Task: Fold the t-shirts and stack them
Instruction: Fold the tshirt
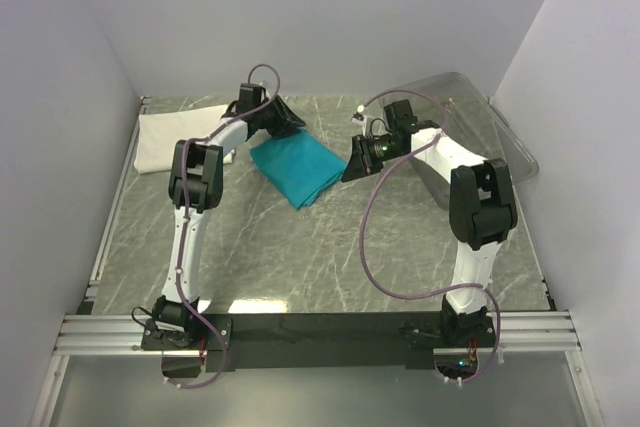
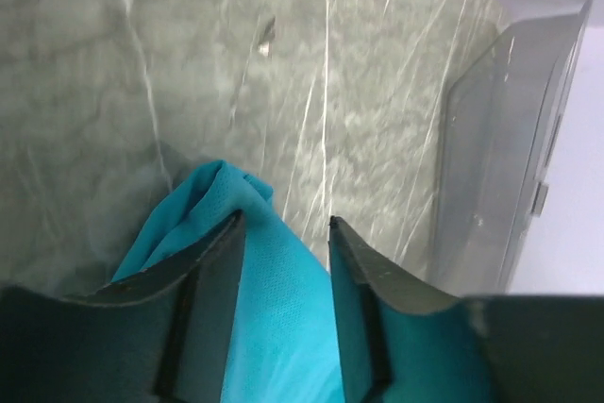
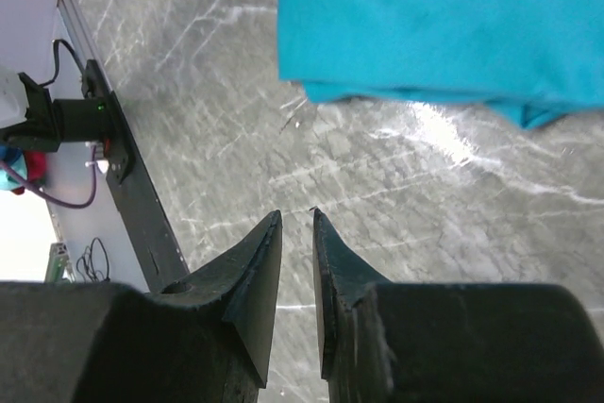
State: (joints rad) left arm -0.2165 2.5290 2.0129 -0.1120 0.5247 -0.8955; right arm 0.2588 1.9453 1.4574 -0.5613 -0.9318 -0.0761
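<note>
Bright even light, soft shadows, slight glare

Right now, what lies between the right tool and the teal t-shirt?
Bare table with one small dark mark; the right wrist view shows it between the right tool and the teal t-shirt.

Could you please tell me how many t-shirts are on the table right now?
2: the teal t-shirt lies in the middle; the white t-shirt lies folded at the far left.

Overhead, two wrist close-ups; common: teal t-shirt [image 1: 296,169]
</note>
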